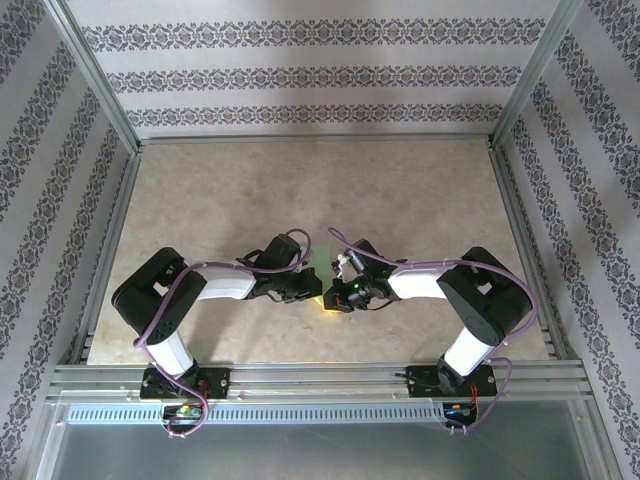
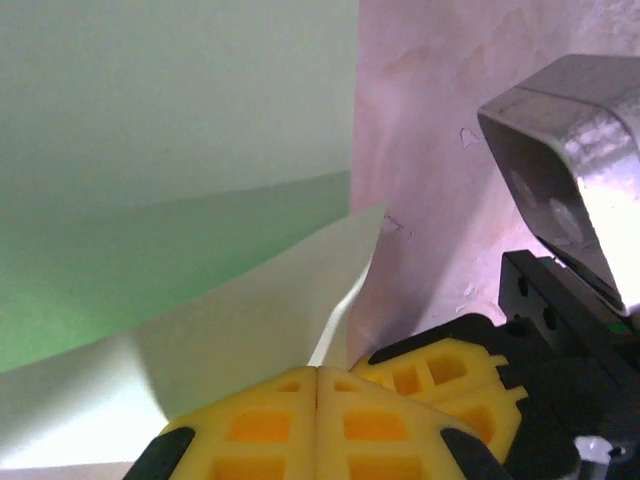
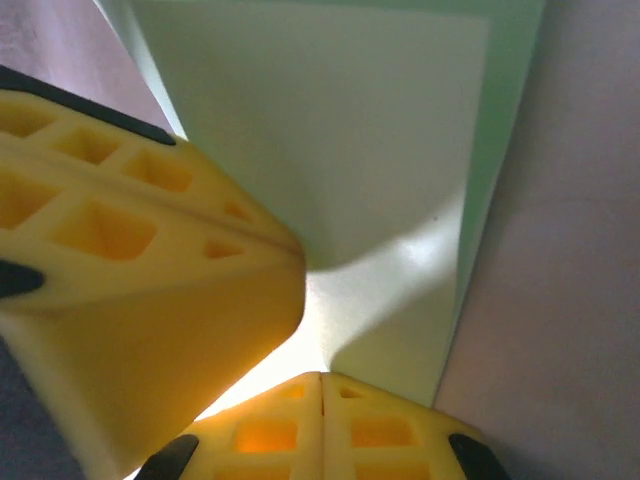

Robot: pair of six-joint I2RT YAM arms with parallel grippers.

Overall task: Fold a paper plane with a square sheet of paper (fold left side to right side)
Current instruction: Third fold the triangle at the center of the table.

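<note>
The square sheet of paper [image 1: 322, 268], light green, lies at the table's centre between both wrists. In the left wrist view the paper [image 2: 150, 150] spreads out to the left, and one raised flap [image 2: 250, 330] runs into the seam of my left gripper [image 2: 318, 372], which is shut on it. My right gripper [image 2: 450, 385] sits right beside it. In the right wrist view one layer of paper [image 3: 330, 130] lies over a lower one [image 3: 512, 100] and puckers up into my right gripper [image 3: 322, 378], shut on its near edge. The left gripper's fingers [image 3: 130, 250] press in from the left.
Both grippers [image 1: 325, 288] meet low over the beige tabletop [image 1: 300, 190], their arms bent in from either side. Aluminium frame rails [image 1: 110, 230] border the table, and patterned walls stand behind and beside it.
</note>
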